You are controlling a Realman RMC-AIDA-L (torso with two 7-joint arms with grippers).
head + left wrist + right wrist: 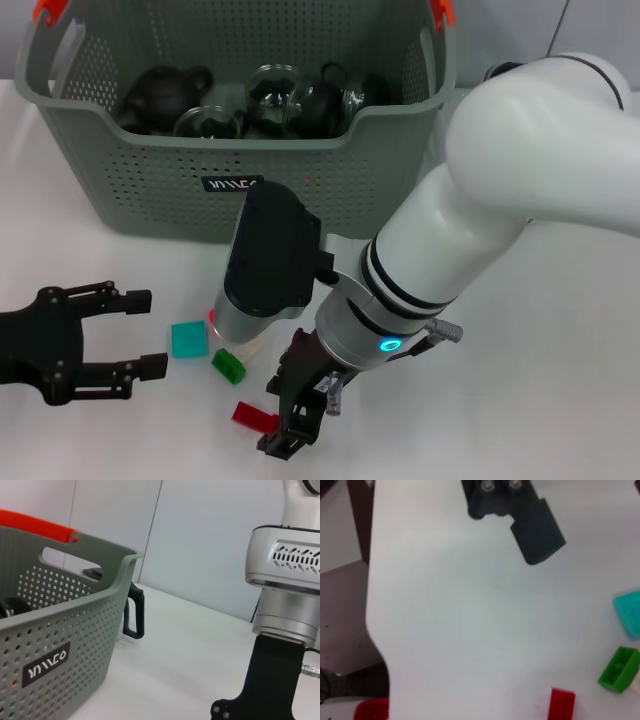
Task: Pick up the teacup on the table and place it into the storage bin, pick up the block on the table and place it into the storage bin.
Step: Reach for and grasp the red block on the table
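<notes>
— White tabletop [520, 400] all round; what stands on it?

— One storage bin [150, 190] at the back, already holding several dark teapots and glass pieces. No teacup shows on the table itself, though something pale sits half hidden under the right arm. In front lie three blocks: one teal block [186, 339], one green block [229, 365], one red block [250, 413].

— And the grippers?

— Left gripper [140, 333] is raised above the table at the near left, fingers spread wide, empty. Right gripper [295, 415] hangs just beside the red block; whether its fingers are spread or closed I cannot tell.

— Which step, then?

— The block pick, I judge. Next it must straddle one block squarely before closing.
</notes>
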